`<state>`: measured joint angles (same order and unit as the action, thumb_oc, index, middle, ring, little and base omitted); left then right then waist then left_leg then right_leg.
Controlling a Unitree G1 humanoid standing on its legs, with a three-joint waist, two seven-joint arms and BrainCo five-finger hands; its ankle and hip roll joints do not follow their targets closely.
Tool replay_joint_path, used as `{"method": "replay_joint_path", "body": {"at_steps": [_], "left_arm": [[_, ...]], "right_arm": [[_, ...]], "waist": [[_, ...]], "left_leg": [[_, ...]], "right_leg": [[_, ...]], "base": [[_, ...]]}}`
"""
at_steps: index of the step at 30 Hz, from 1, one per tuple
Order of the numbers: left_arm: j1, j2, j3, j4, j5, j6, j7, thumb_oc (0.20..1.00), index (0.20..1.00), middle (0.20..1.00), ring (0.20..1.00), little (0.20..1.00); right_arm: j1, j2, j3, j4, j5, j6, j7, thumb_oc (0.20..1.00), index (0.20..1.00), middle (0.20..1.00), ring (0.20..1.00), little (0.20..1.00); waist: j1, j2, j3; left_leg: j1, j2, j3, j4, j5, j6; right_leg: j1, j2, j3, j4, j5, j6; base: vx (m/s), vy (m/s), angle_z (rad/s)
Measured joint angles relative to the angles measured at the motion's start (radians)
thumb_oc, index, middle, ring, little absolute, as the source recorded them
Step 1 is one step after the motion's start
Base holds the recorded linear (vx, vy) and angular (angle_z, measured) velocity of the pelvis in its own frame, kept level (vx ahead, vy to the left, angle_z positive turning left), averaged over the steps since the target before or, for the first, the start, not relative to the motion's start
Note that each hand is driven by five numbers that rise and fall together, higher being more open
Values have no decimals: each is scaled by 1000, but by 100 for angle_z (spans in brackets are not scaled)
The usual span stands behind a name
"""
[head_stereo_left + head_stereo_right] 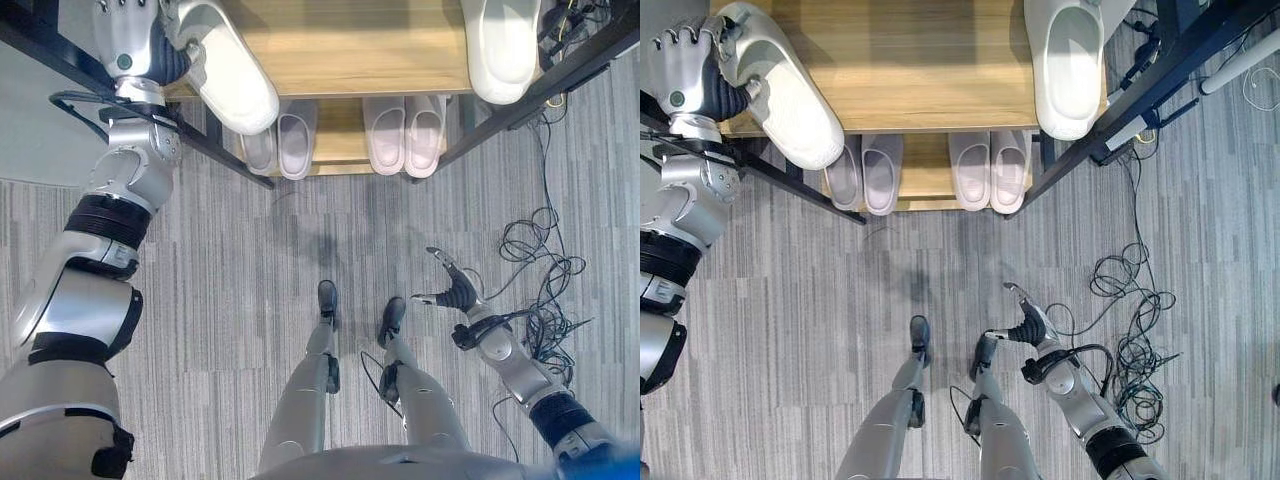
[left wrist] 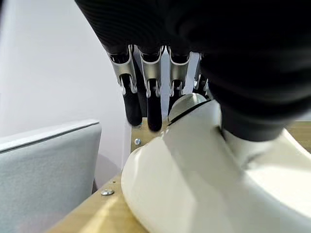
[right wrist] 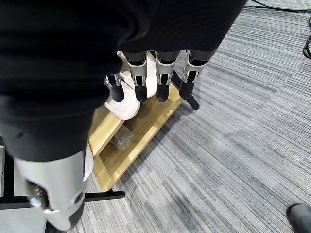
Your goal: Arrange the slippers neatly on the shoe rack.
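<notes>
A white slipper (image 1: 235,85) lies slanted at the left end of the shoe rack's wooden top shelf (image 1: 350,50), its heel jutting past the front edge. My left hand (image 1: 125,35) is closing on its toe end; in the left wrist view the slipper (image 2: 204,184) sits under the palm with the fingers (image 2: 154,97) hanging past it. A second white slipper (image 1: 503,45) rests at the shelf's right end. My right hand (image 1: 455,290) hangs open low over the carpet, holding nothing, its fingers (image 3: 141,82) straight.
On the lower shelf stand a pale grey pair (image 1: 283,140) and a pink pair (image 1: 405,135), heels outward. Black rack legs (image 1: 215,155) splay out at both sides. Grey carpet (image 1: 250,260) spreads before the rack.
</notes>
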<state>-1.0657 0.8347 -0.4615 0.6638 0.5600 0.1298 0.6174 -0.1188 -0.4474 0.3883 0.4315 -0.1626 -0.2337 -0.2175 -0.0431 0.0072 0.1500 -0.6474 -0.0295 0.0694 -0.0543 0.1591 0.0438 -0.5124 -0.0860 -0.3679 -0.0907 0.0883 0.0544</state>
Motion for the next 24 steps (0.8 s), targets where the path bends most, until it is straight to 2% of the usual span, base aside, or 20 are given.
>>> {"method": "replay_joint_path", "body": {"at_steps": [4,7,10,14,15,16,17,18,19,20,21,22,24], "left_arm": [[29,-22,39,-66,-19,1,-8,200,200,200,200,200],[65,-57,44,-163,-40,-28,-25,200,200,200,200,200],[167,-131,52,-234,-41,-50,-34,200,200,200,200,200],[242,-157,36,-388,-41,-98,-50,200,200,200,200,200],[297,-160,12,-467,-41,-108,-59,200,200,200,200,200],[337,-159,2,-519,-39,-136,-61,200,200,200,200,200],[377,-163,-4,-538,-39,-152,-62,200,200,200,200,200],[447,-155,1,-576,-38,-154,-63,200,200,200,200,200],[509,-157,-3,-601,-37,-157,-67,200,200,200,200,200],[549,-154,-1,-608,-35,-168,-68,200,200,200,200,200],[558,-156,4,-608,-35,-169,-69,200,200,200,200,200],[595,-190,41,-604,-29,-167,-71,200,200,200,200,200],[612,-207,42,-602,-23,-174,-73,200,200,200,200,200]], "right_arm": [[-1,0,3,-7,0,0,1,1000,1000,1000,1000,1000],[-1,7,2,-11,0,2,2,1000,1000,1000,1000,1000],[-1,14,-2,1,2,10,9,1000,1000,1000,1000,1000],[6,18,-9,39,21,19,12,1000,1000,1000,1000,1000],[23,18,-15,39,31,25,15,1000,1000,1000,1000,1000],[49,19,-25,39,35,26,16,1000,1000,1000,1000,1000],[85,23,-26,39,40,27,15,1000,1000,1000,1000,1000],[113,32,-28,27,41,31,20,1000,1000,1000,1000,1000],[132,36,-31,17,41,30,21,1000,1000,1000,1000,1000],[147,37,-37,20,41,31,24,1000,1000,1000,1000,1000],[172,36,-59,21,41,33,32,1000,1000,1000,1000,1000],[186,42,-82,18,40,34,43,1000,1000,1000,1000,1000],[207,35,-96,18,40,39,46,1000,1000,1000,1000,1000]], "waist": [[1,-5,-3],[-2,-6,-4],[-7,-7,-3],[-21,-12,-7],[-25,-20,-10],[-26,-36,-27],[-34,-44,-81],[-50,-55,-97],[-50,-54,-129],[-44,-51,-133],[-47,-26,-150],[-54,-10,-149],[-65,-1,-154]], "left_leg": [[0,-1,0,0,0,0],[9,-2,0,3,1,2],[74,-2,2,-5,1,2],[152,-2,3,-19,-3,-3],[226,-3,18,-37,-7,-8],[285,-4,30,-37,-30,-20],[302,-5,32,-37,-43,-27],[357,-7,41,-27,-46,-24],[384,-9,52,-15,-64,-16],[430,-10,71,-17,-68,-12],[460,-10,84,-34,-79,-17],[495,-6,96,-38,-86,-18],[525,-6,98,-38,-104,-11]], "right_leg": [[1,-1,-1,0,0,0],[10,-3,-1,0,1,1],[71,-3,-2,0,1,2],[143,-3,-2,0,-12,11],[202,-6,12,0,-14,14],[255,-9,27,0,-25,19],[270,-9,30,0,-35,21],[319,-12,36,2,-41,20],[350,-15,48,0,-48,19],[387,-19,62,0,-49,20],[401,-20,68,7,-55,22],[400,-26,88,67,-75,44],[371,-40,95,148,-126,62]], "base": [[0,0,0],[12,-7,0],[48,-25,-2],[87,-7,-3],[97,6,-25],[102,41,-29],[87,85,-28],[80,88,-21],[72,58,-39],[98,10,-35],[88,-19,-46],[82,-40,-42],[129,-142,-38]]}}
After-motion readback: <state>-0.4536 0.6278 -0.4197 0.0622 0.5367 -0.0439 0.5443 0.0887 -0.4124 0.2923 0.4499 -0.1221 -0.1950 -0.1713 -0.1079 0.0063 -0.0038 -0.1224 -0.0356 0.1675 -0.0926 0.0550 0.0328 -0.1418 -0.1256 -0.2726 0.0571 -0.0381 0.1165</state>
